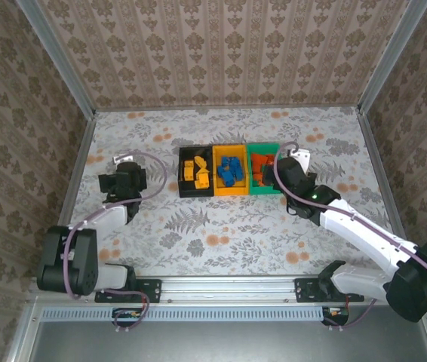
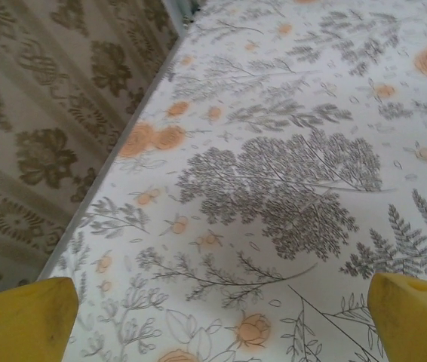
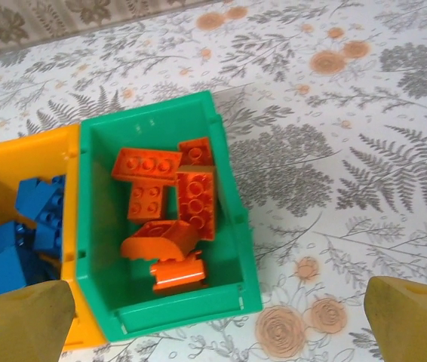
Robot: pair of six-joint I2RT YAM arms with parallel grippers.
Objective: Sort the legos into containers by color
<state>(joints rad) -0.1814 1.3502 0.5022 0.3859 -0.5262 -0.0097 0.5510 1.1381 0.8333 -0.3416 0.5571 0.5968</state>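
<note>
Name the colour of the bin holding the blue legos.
Yellow-orange. The middle bin, with blue legos inside, shows best from the top external view.

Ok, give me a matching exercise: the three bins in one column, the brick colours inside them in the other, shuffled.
Bins:
1. black bin
2. yellow-orange bin
3. green bin

Bricks inside:
a. blue bricks
b. red-orange bricks
c. yellow bricks

Pairs: 1-c, 2-a, 3-b.
</note>
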